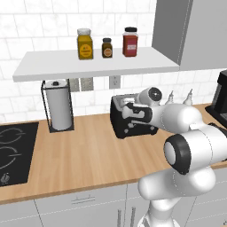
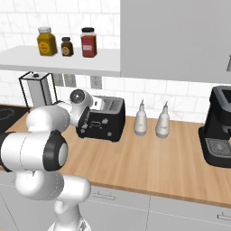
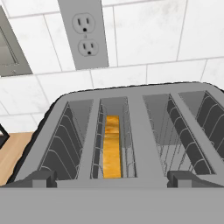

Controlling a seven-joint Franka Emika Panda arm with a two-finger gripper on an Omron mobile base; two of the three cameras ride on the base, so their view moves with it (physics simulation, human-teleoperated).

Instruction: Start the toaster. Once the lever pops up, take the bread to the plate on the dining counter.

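Nearest the camera, the two-finger gripper (image 1: 119, 116) on the white arm stands at the black boxy toaster (image 2: 106, 118) with its jaws spread fully and gripping nothing. Its dark fingertips (image 3: 40, 178) flank the near rim of the toaster's grey top. Beyond them, the square tan slice of bread with a golden-brown crust (image 3: 112, 146) sits edge-up, sunk low in the second slot from the left between thin wire guide racks. Judged from its look, the slice is light, dry and fairly stiff but crumbly, so it should be pinched across its flat faces at the upper crust, with modest force. The toaster shell appears smooth and rigid with rounded corners; it rests on the matte light-wood countertop (image 1: 88, 155). Farther back, the glossy white tiled wall (image 3: 144, 35) carries a flat grey double outlet (image 3: 83, 33).
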